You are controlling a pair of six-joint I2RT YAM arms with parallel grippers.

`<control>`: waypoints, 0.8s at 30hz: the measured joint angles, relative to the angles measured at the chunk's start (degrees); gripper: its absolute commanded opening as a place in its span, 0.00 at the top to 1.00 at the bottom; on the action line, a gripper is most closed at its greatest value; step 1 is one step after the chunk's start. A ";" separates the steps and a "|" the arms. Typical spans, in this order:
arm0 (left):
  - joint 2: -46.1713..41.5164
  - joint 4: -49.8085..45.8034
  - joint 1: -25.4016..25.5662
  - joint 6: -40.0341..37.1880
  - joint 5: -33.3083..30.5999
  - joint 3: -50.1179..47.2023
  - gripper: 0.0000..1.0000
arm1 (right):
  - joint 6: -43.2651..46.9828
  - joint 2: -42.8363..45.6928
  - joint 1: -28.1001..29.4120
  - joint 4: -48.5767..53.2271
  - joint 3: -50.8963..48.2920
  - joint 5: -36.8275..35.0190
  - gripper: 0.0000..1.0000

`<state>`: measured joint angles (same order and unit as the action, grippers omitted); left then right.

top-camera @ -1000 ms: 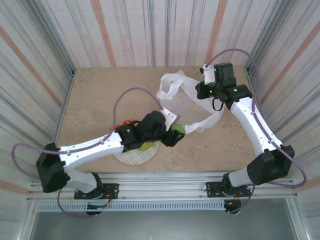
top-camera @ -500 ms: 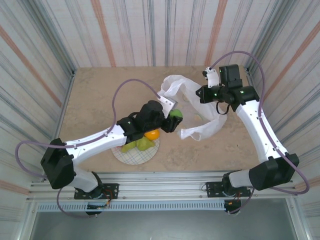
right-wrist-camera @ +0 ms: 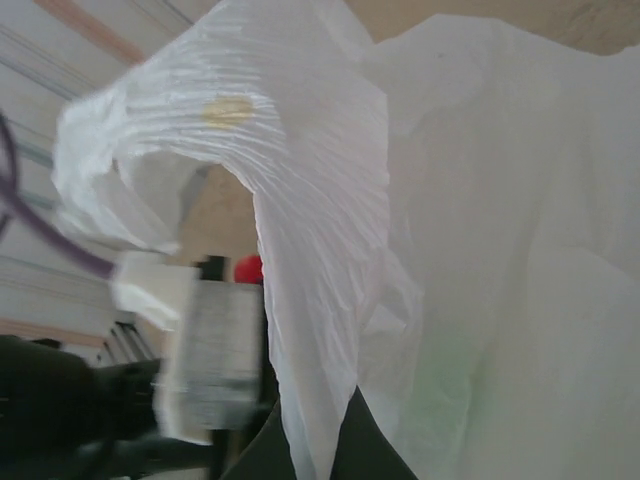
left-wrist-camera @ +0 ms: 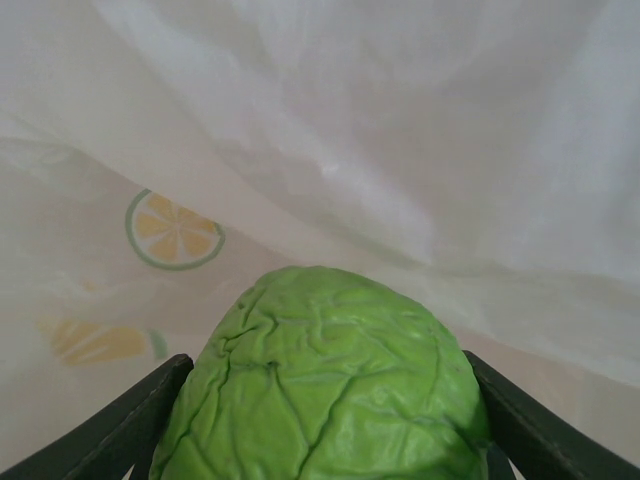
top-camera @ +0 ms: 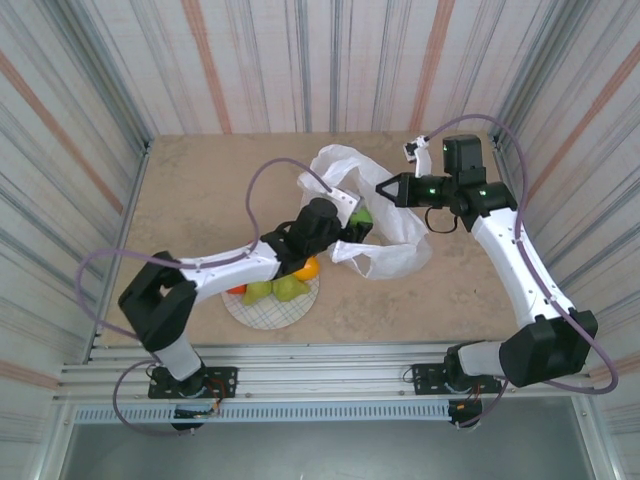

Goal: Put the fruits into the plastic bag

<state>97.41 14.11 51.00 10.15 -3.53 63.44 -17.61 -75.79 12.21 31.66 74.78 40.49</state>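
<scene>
My left gripper (top-camera: 357,222) is shut on a wrinkled green fruit (top-camera: 362,215), and the fruit sits at the mouth of the white plastic bag (top-camera: 396,247). In the left wrist view the green fruit (left-wrist-camera: 320,380) bulges between the two dark fingers (left-wrist-camera: 135,420), with the bag's lemon-printed wall (left-wrist-camera: 400,120) just behind it. The right gripper (top-camera: 386,188) is shut on the bag's upper edge and holds it up. A strip of the bag (right-wrist-camera: 310,330) runs down between that gripper's fingertips (right-wrist-camera: 318,452). An orange fruit (top-camera: 305,268), green pears (top-camera: 275,290) and a red fruit (top-camera: 236,289) lie on the plate (top-camera: 268,312).
The round plaid plate lies near the table's front edge, under the left forearm. A purple cable loops above the left arm (top-camera: 262,180). Striped walls enclose the table on three sides. A red fruit (right-wrist-camera: 248,268) shows past the bag's edge.
The left gripper has carried the green fruit toward the back of the table, to the bag's mouth. The right gripper has swung left, pulling the bag's edge along.
</scene>
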 measured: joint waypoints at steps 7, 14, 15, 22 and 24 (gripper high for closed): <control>10.84 4.15 0.00 -1.27 -0.70 2.64 0.36 | -5.05 0.07 -1.49 -5.18 -3.39 3.96 1.00; 16.00 5.51 0.00 -1.27 -0.74 4.17 0.28 | -7.41 0.04 -1.88 -7.80 -5.79 4.83 1.00; 16.04 5.51 0.00 -1.22 -0.68 4.17 0.25 | -7.45 0.04 -1.99 -7.98 -6.03 4.85 1.00; 15.37 5.07 0.00 -1.14 -0.61 4.46 0.16 | -7.19 0.04 -3.76 -7.93 -6.45 4.70 1.00; 14.12 4.37 0.00 -1.11 -0.61 4.31 0.16 | -6.78 0.04 -4.35 -7.48 -6.45 4.52 1.00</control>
<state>111.53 18.48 51.00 9.04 -4.14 67.75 -24.38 -75.75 7.86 24.18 68.34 45.01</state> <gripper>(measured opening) 0.840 0.048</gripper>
